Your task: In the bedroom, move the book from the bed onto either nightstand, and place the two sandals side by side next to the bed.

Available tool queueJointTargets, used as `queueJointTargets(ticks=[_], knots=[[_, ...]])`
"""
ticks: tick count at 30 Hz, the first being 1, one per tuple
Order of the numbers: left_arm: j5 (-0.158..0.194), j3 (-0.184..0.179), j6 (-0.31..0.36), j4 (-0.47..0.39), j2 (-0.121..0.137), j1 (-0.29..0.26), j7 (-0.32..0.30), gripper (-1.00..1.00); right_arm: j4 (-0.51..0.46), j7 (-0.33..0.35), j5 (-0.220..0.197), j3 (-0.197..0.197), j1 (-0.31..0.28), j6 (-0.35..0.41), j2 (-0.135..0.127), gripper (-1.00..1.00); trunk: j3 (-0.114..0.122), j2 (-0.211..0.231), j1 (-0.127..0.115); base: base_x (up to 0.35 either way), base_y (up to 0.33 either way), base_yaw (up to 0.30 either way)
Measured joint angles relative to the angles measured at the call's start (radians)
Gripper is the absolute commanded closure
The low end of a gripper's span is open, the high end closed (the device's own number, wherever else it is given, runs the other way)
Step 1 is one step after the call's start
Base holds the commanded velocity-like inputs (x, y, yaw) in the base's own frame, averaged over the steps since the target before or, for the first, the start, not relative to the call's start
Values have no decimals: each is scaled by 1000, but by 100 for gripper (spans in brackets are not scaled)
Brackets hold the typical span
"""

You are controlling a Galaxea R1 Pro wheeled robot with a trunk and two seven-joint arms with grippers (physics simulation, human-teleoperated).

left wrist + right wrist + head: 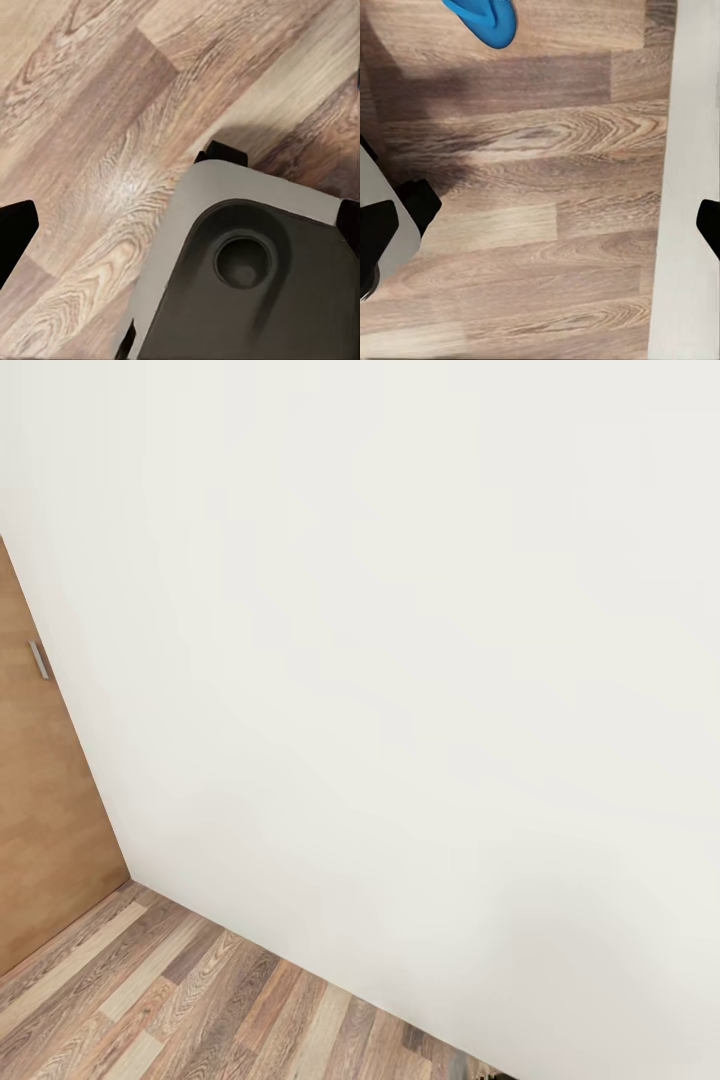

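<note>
Left hand (pixel 180 232): it points down at the plank floor (pixel 112 150); its dark fingertips (pixel 15 232) sit at opposite edges of the left wrist view, well apart, with nothing between them.
Right hand (pixel 544 225): it also faces the floor, its fingertips (pixel 709 225) spread wide at the edges of the right wrist view, gripping nothing.
Robot base (pixel 247 277): a pale grey body with a dark recessed panel and a round socket lies under the left hand; part of it is cut off by the frame.
Sandal (pixel 487 19): one bright blue sandal lies flat on the floor in the right wrist view, mostly cut off at the frame edge, so its straps are hard to make out.
White wall (pixel 400 660): it takes up most of the head view and meets the floor along a slanting line.
Wooden door (pixel 40 810): a brown panel with a small metal handle (pixel 38 660) stands at the left, cut off by the frame.
Pale strip (pixel 690 112): it runs beside the planks in the right wrist view; what it is cannot be told.
Open room: bare planks lie between the sandal and the right hand's fingertips.
</note>
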Motion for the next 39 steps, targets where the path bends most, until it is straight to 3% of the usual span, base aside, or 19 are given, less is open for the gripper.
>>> queueJointTargets(ticks=[8, 13, 24, 28, 39], knots=[[48, 209, 1, -23, 6, 0, -80, -100, -4, 6, 32, 7, -4, -2, 10, -100, 0, 0, 0, 0, 0, 0], [69, 278, 6, -63, 8, 0, -141, -100, -5, 9, 36, 8, -5, -2, 12, -100, 0, 0, 0, 0, 0, 0], [81, 312, 81, -133, 9, 0, -180, -100, -8, 10, 40, 10, -5, 4, 17, -100, 0, 0, 0, 0, 0, 0], [82, 313, 86, -139, 8, 0, -183, -100, -8, 10, 44, 11, -5, 2, 31, -100, 0, 0, 0, 0, 0, 0], [81, 313, 90, -141, 9, 0, -183, -100, -8, 9, 42, 12, -5, -3, 48, -100, -34, -77, 42, 0, 0, 0]])
